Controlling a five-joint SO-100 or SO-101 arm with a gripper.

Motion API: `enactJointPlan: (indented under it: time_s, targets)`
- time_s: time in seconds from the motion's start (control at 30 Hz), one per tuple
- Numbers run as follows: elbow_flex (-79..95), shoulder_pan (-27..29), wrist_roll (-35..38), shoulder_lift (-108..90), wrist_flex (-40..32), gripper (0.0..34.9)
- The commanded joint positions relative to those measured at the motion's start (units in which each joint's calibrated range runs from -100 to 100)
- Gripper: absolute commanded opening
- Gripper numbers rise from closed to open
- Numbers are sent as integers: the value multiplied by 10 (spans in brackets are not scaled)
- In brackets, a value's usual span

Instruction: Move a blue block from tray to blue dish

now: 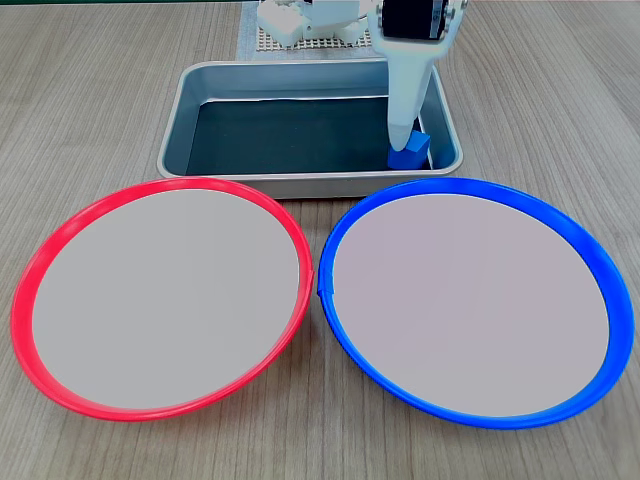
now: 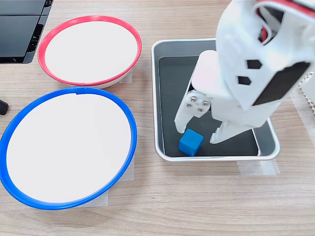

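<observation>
Blue dish (image 2: 129, 147) sits lower left in the second exterior view, empty. The block (image 2: 190, 142) is in the tray's (image 2: 165, 152) lower corner, between the gripper's (image 2: 199, 132) spread jaws. I'd center, drop lower, then close.

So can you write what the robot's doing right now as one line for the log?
pincer: open, down in tray | block: in tray, between fingers, not gripped | blue dish: empty
</observation>
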Motion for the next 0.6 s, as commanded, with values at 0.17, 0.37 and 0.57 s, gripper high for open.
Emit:
enactJointPlan:
  time_s: [0.17, 0.37, 0.57]
  targets:
    - [-17, 7, 5, 35, -47, 58]
    - [-14, 10, 18, 13, -33, 3]
    - [-45, 24, 90, -141, 36, 3]
